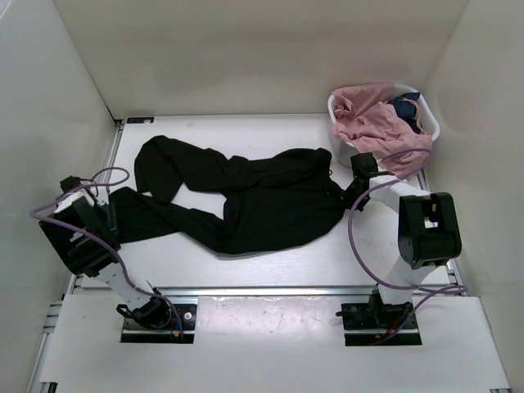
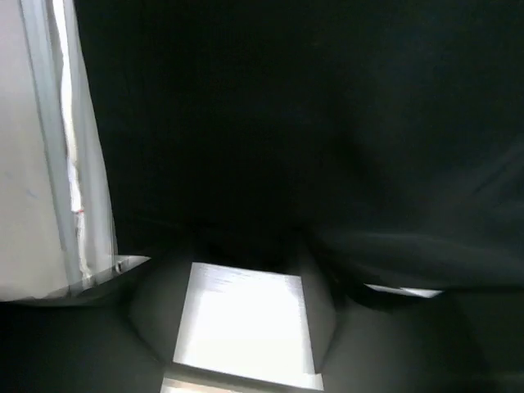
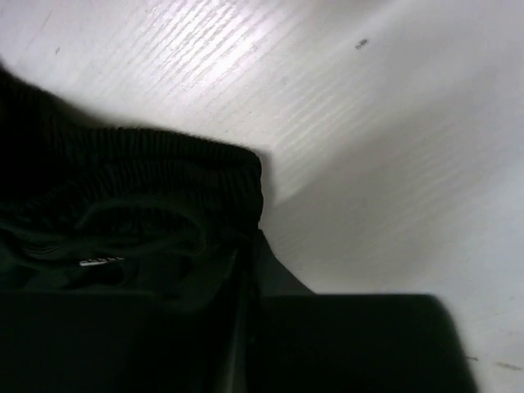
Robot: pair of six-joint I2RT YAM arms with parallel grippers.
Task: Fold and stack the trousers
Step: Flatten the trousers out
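Item: trousers (image 1: 262, 205) | Place: sprawls flat across table (image 1: 246, 131), legs left, waistband (image 3: 164, 164) right, near basket (image 1: 338, 146) | Left gripper (image 1: 109, 217): sits at leg end, partly open | Right gripper (image 1: 347, 195): pinches waistband edge

The trousers (image 1: 270, 205) are matt cloth, the table (image 1: 270, 135) smooth, faintly grained.

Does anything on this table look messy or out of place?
Yes. The black trousers lie rumpled, their legs bent crookedly rather than straight. A pink garment spills over the rim of the white basket at the far right.
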